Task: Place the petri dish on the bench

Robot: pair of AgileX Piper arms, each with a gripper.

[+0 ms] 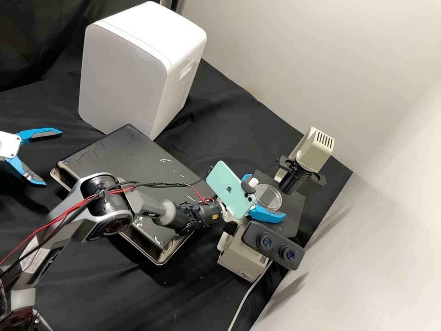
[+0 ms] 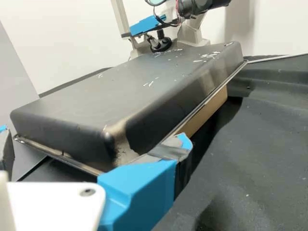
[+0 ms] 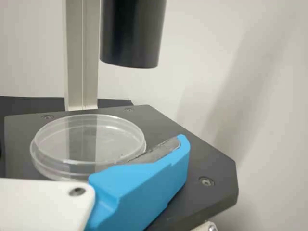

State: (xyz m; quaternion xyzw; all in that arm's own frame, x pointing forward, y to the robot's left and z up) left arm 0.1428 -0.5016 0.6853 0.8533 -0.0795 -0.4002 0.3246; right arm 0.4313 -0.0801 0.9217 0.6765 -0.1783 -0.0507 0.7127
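A clear petri dish (image 1: pixel 268 196) (image 3: pixel 87 139) lies flat on the black microscope stage (image 1: pixel 290 208) (image 3: pixel 202 163), under the dark condenser tube (image 3: pixel 132 31). My right gripper (image 1: pixel 266 196) (image 3: pixel 91 142) is open at the stage, a blue finger on each side of the dish. One of its fingers (image 3: pixel 149 178) lies close along the dish's rim. My left gripper (image 1: pixel 51 158) (image 2: pixel 94 137) is open at the bench's far left, nothing between its fingers, facing a dark upturned tray (image 1: pixel 133 165) (image 2: pixel 125 101).
A mint-green phone (image 1: pixel 229 188) rides on the right wrist. The microscope body with eyepieces (image 1: pixel 271 246) stands by the white wall at the right. A tall white box (image 1: pixel 138 64) stands at the back. Black cloth (image 1: pixel 220 115) covers the bench.
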